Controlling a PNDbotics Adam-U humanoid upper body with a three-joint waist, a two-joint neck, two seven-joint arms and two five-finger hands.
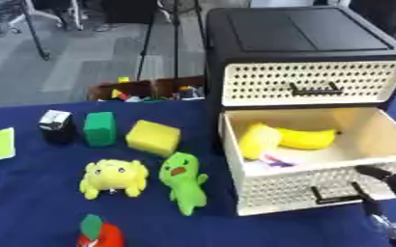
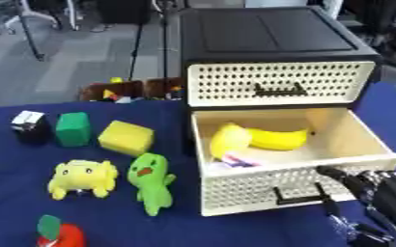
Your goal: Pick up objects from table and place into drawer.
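Right robot hand (image 2: 379, 193) hovering at lower right, just beside front of open lower drawer (image 2: 294, 185), fingers relaxed, grasping nothing. Yellow items (image 2: 261, 138) lying inside drawer. Green plush (image 1: 183, 181), yellow plush (image 1: 113, 177), yellow block (image 1: 153, 137), green block (image 1: 99, 128) sitting on blue tabletop (image 1: 32, 193), left of drawer.

Behind the blue table (image 1: 32, 212): wooden box (image 1: 147, 89) of small colourful items, black tripod legs (image 1: 163, 38), grey floor (image 1: 66, 53).
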